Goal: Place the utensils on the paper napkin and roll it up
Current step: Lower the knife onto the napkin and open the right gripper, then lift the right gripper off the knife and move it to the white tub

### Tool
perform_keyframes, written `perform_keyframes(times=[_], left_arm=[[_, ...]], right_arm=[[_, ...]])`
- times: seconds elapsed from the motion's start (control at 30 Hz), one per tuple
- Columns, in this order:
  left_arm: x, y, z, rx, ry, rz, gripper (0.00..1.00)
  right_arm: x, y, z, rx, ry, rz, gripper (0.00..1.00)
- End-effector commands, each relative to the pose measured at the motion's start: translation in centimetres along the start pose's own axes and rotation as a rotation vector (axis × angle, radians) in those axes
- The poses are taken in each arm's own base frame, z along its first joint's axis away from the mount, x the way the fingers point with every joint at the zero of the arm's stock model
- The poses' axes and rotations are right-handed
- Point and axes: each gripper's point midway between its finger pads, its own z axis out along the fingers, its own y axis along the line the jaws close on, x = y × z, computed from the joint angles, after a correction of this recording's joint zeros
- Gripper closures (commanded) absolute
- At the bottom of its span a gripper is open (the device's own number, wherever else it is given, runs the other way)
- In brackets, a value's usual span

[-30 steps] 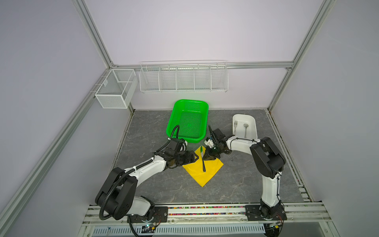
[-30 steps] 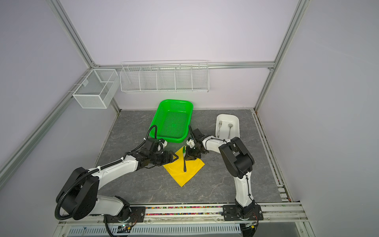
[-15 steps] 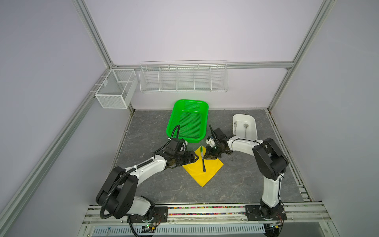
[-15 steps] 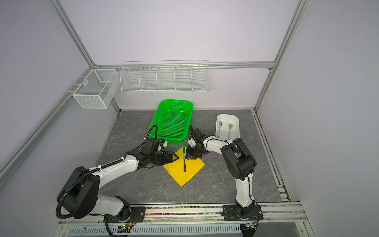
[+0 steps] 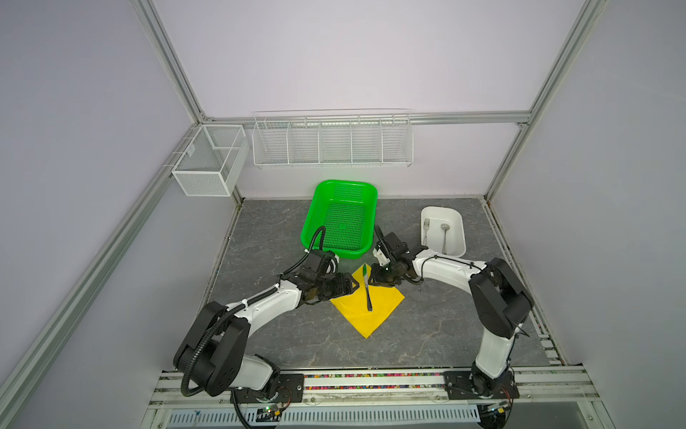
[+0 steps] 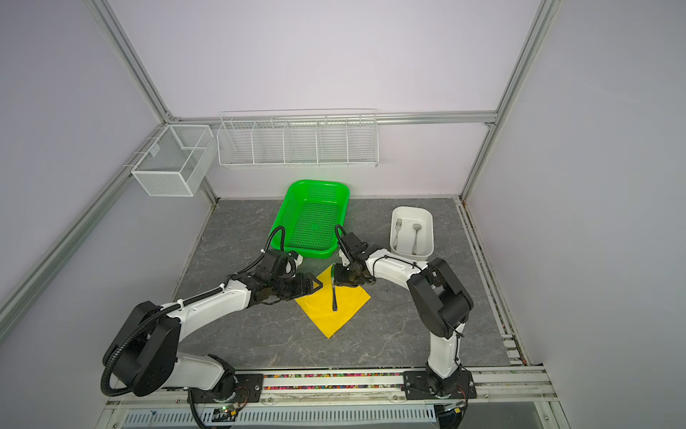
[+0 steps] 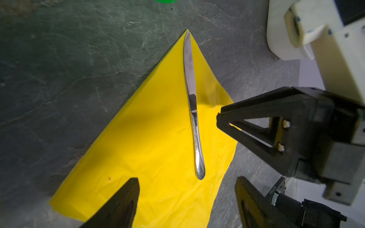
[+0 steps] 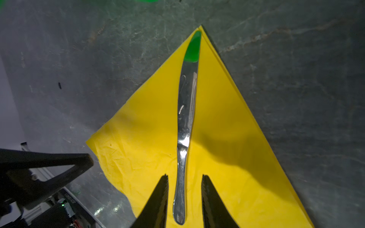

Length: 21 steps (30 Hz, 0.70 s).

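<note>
My right claw (image 8: 185, 175) stands partly open. Its tips straddle the smooth steel knife (image 8: 186, 110) handle without touching it, and the tapered blade runs away to a corner of the crinkled yellow napkin (image 8: 148, 138). My left claw (image 7: 187, 179) gapes wide and empty, with the handle's rounded end just ahead. The fork (image 5: 426, 227) and spoon (image 5: 445, 232) lie behind the right claw in a white tub (image 5: 460, 234) on the marbled grey surface (image 5: 282, 237).

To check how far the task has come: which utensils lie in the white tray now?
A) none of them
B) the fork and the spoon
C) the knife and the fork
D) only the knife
B: the fork and the spoon lie side by side in the white tray, while the knife lies on the paper napkin.
</note>
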Motion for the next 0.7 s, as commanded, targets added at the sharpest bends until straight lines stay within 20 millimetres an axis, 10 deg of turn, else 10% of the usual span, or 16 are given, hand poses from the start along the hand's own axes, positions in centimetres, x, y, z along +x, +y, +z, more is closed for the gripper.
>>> perform_keyframes(times=[0.0, 0.67], left_arm=[[-0.3, 0.1, -0.3, -0.006, -0.015, 0.001, 0.23], [1.4, 1.7, 1.7, -0.017, 0.061, -0.005, 0.36]], right_arm=[[0.4, -0.5, 0.0, 0.114, -0.022, -0.007, 0.68], [1.5, 0.3, 2.2, 0.225, 0.007, -0.059, 0.74]])
